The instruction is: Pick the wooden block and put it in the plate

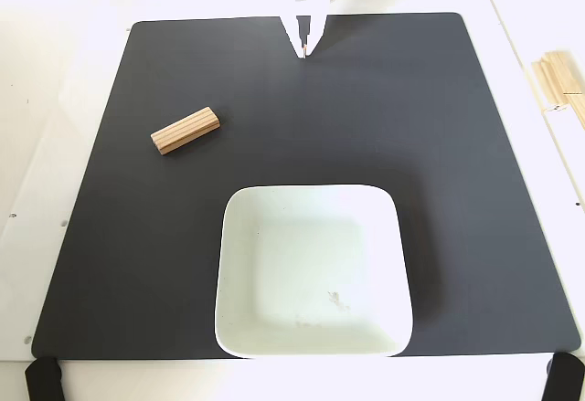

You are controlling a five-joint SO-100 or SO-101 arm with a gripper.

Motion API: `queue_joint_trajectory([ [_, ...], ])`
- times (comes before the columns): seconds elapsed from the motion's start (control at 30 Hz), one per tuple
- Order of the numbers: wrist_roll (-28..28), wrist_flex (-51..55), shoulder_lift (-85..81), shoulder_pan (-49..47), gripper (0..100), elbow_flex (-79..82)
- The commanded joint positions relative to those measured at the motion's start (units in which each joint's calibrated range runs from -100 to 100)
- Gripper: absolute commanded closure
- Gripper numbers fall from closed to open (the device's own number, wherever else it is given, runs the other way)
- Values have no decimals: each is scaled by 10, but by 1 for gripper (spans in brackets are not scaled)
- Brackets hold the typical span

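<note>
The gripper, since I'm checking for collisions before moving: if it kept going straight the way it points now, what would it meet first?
Probably the black mat just below the gripper; its tips point down at bare mat. The wooden block and plate lie off that line, though depth is unclear.

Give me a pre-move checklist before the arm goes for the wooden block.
1. Small tan grooved wooden block lies flat on the black mat, unobstructed: ok.
2. Large white rounded-square plate is empty: ok.
3. White pincer holds nothing: ok.
4. Pincer open wide enough for the block: not ok; the tips look together.
5. Block clear of the plate: ok.
6. Pale loose sticks lie off the mat: ok.
</note>
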Motion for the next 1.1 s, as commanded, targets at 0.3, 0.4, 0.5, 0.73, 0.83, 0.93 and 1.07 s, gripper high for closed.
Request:
queue_joint_trajectory([
  [0.3,-1,4,2,-2,98,5],
  [0.4,-1,4,2,-2,98,5],
  [0.5,-1,4,2,3,99,5],
  [0.73,-1,4,2,-5,99,5],
  [0.83,2,4,2,-6,99,5],
  [0.93,2,-1,2,-6,99,5],
  [1.07,0,2,2,-5,99,2],
])
